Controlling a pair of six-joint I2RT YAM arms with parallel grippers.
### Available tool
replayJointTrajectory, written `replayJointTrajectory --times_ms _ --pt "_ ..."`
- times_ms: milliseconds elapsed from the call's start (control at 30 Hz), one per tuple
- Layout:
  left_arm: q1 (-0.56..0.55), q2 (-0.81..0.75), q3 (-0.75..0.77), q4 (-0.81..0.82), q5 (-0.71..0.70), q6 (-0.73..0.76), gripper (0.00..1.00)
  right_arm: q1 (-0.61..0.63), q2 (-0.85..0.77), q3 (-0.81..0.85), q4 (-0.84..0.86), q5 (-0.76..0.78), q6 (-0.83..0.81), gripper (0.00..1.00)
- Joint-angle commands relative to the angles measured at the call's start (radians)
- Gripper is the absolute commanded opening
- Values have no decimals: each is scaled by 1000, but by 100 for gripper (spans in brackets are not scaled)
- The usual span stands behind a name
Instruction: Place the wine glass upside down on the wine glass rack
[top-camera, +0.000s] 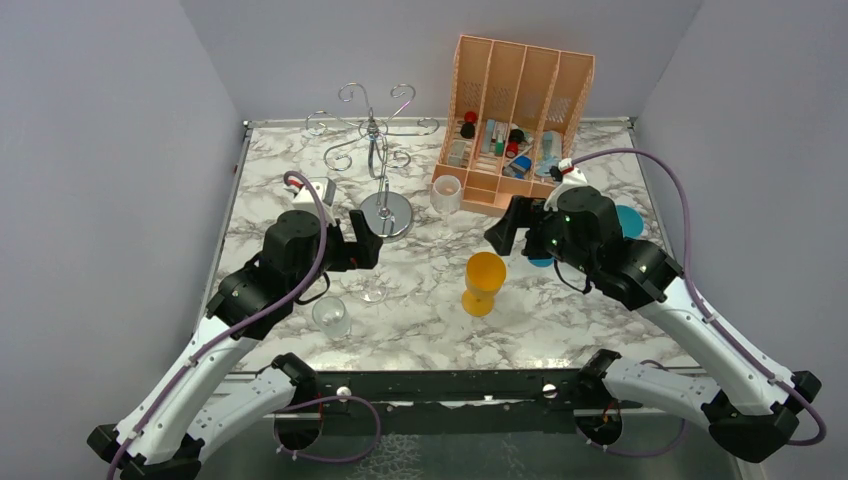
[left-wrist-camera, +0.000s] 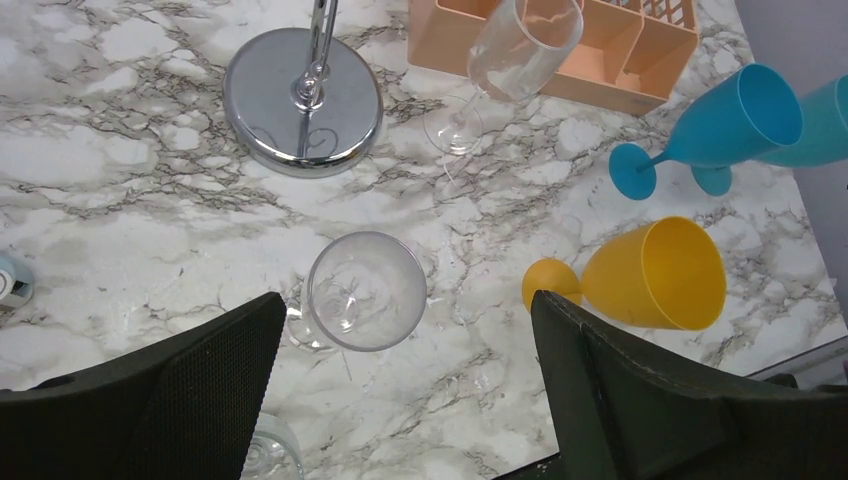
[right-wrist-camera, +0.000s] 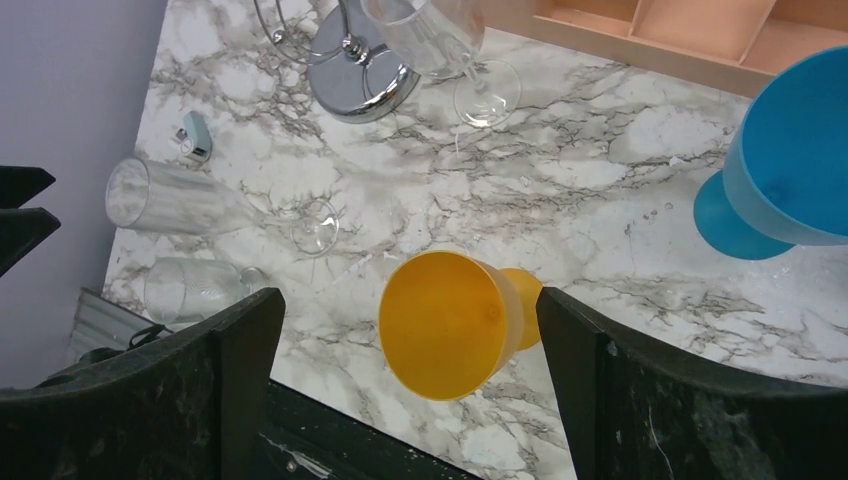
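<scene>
The left claw (top-camera: 368, 243) hangs over the marble table (top-camera: 560, 330). Its two black fingers are spread wide and it holds nothing. Just below the gap between them stands a clear wine glass (left-wrist-camera: 366, 291), mouth up. I think this is the glass to be hung. The claw looks open that wide so it can fit round the bowl.

The wine glass rack (top-camera: 377, 150) stands a little way ahead of the claw. Its shiny round foot (left-wrist-camera: 303, 100) sits on the table and its curly arms are up high. The arms curl so that a glass's foot can slide in and hang there. So the glass will have to be tipped over first.

The right claw (top-camera: 505, 228) is wide open too and empty, with a yellow cup (right-wrist-camera: 445, 325) below it. Two blue cups (left-wrist-camera: 735, 120) stand far off to the left claw's right, out of the way.
</scene>
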Motion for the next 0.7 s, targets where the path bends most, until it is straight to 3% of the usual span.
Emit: replayJointTrajectory --times_ms 0,433,667 --pt "6 -14 13 -6 -38 -17 99 8 2 19 13 35 14 100" --pt "5 -80 1 -86 -212 -90 99 8 -18 25 -20 62 9 100" --pt "6 -181 -22 -202 -328 -176 86 8 -47 -11 -9 83 18 100"
